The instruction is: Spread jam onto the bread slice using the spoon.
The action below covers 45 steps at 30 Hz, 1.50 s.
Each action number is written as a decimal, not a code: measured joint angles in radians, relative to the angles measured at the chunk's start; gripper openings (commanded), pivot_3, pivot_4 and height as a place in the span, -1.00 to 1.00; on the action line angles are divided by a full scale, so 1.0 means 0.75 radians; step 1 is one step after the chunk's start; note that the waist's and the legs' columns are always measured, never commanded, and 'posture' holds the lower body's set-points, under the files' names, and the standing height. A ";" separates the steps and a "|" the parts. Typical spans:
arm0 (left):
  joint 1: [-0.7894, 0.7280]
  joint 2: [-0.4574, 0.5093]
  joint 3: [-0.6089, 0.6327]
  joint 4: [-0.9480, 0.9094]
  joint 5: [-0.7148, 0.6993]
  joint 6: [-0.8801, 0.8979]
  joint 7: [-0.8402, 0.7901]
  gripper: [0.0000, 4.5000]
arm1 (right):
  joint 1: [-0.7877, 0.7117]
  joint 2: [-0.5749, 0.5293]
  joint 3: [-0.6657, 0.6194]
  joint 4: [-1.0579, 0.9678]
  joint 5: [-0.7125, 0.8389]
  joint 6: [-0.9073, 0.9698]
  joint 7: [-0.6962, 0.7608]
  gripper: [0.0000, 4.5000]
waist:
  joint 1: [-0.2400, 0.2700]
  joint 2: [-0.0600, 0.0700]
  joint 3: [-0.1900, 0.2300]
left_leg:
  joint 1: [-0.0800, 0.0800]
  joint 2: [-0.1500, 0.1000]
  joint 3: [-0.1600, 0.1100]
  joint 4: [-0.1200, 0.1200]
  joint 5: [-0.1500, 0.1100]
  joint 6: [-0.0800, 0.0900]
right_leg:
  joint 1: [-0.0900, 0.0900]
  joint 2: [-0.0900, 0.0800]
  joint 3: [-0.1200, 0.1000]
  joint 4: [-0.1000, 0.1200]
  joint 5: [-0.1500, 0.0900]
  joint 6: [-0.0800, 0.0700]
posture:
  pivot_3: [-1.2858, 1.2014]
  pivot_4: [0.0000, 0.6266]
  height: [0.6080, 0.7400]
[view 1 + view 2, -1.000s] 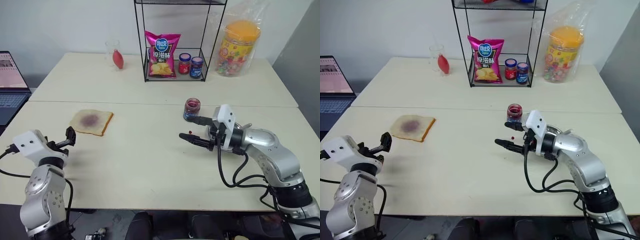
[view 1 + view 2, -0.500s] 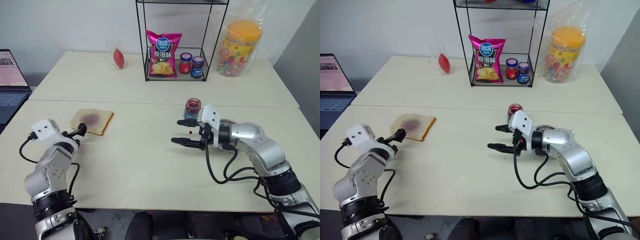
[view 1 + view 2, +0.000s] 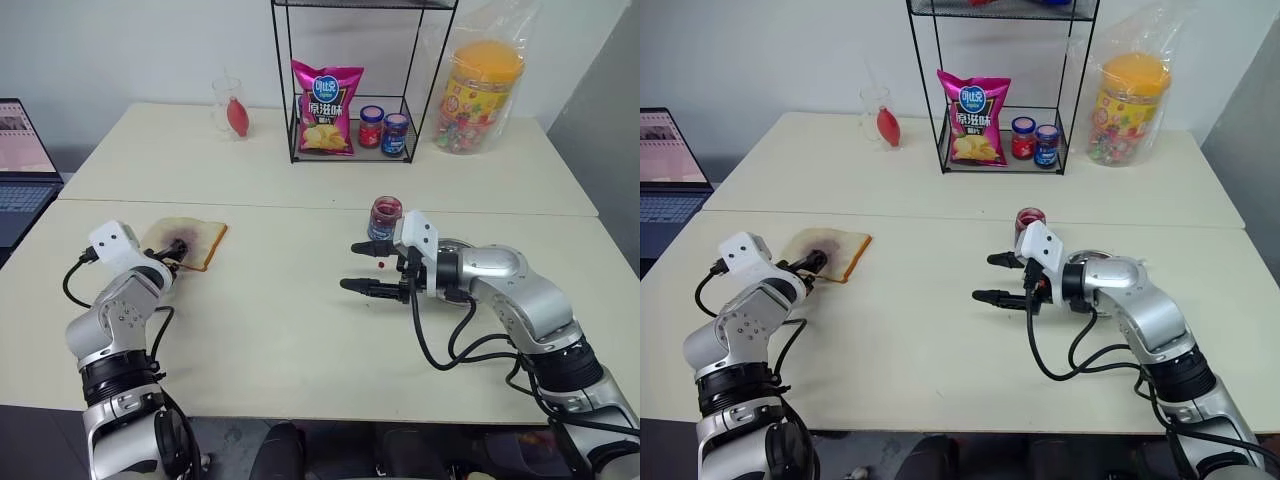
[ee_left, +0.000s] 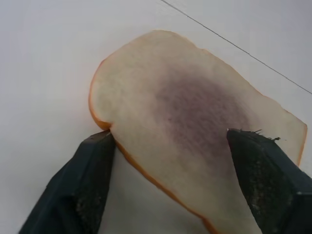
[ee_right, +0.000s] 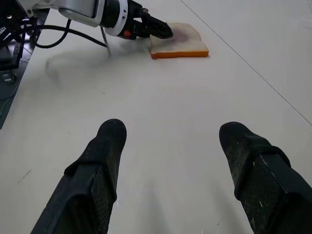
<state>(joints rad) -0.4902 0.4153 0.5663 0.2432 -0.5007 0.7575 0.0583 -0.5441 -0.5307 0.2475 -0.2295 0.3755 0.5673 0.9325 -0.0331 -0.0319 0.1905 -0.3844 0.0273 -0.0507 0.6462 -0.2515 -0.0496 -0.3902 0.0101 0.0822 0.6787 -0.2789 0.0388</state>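
The bread slice [image 4: 185, 122] is lying flat on the pale desk [image 4: 44, 53], a purple-red stain showing at its centre. The left pincer [image 4: 170, 180] is straddling its near crust, black fingers [image 4: 90, 183] spread apart.

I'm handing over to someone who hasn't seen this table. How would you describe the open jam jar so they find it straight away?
Start from the black wire rack at the back of the table. Come toward the robot from its right corner, past the seam between the two tabletops, to the small clear glass jar just behind the right end effector. Unlike the two capped jars inside the rack, it has no lid and stands alone.
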 measured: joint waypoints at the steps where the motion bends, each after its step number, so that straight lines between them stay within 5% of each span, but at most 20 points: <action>1: -0.002 0.000 0.004 0.005 0.000 0.000 0.003 0.24 | 0.000 -0.002 0.000 0.000 0.000 0.003 0.002 0.50 | 0.000 0.000 0.000 | 0.000 0.000 0.000 0.000 0.000 0.000 | 0.000 0.000 0.000 0.000 0.000 0.000 | 0.03 -0.52 1.00; 15: -0.053 0.038 0.012 0.120 0.020 -0.008 -0.017 -0.97 | 0.000 -0.014 -0.003 0.000 0.001 0.014 0.010 0.50 | 0.001 0.000 0.000 | 0.000 0.000 -0.006 -0.001 0.002 -0.004 | 0.001 -0.001 -0.008 0.000 0.000 0.000 | 0.03 -0.52 1.00; 25: -0.038 0.087 -0.040 0.133 0.043 -0.026 -0.112 -0.99 | 0.000 -0.026 -0.012 0.000 0.000 0.011 0.020 0.50 | 0.000 0.000 0.000 | -0.002 0.000 -0.009 -0.001 0.004 -0.007 | 0.001 -0.001 -0.012 0.000 0.000 0.000 | 0.03 -0.52 1.00; 31: 0.046 0.186 -0.160 -0.067 0.010 0.009 -0.385 -0.99 | 0.027 -0.095 -0.056 -0.046 0.041 0.011 0.083 0.50 | 0.006 0.000 0.000 | -0.018 0.000 -0.016 0.000 0.005 -0.011 | -0.009 -0.004 -0.017 -0.001 0.001 -0.002 | 0.03 -0.52 1.00; 45: 0.123 0.380 -0.361 -0.614 -0.501 0.283 -1.164 -0.99 | 0.201 -0.387 -0.278 -0.244 0.233 0.187 0.159 0.50 | 0.001 0.001 0.001 | -0.024 -0.001 -0.012 -0.001 0.007 -0.014 | -0.019 -0.004 -0.015 0.001 0.000 -0.002 | 0.03 -0.52 1.00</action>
<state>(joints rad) -0.3982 0.7004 0.2955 -0.2172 -0.8766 0.9701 -0.8147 -0.3930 -0.8210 0.0394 -0.4126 0.5500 0.7077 1.0514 -0.0324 -0.0313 0.1915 -0.4023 0.0262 -0.0594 0.6453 -0.2463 -0.0599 -0.4042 0.0073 0.0710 0.6792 -0.2792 0.0376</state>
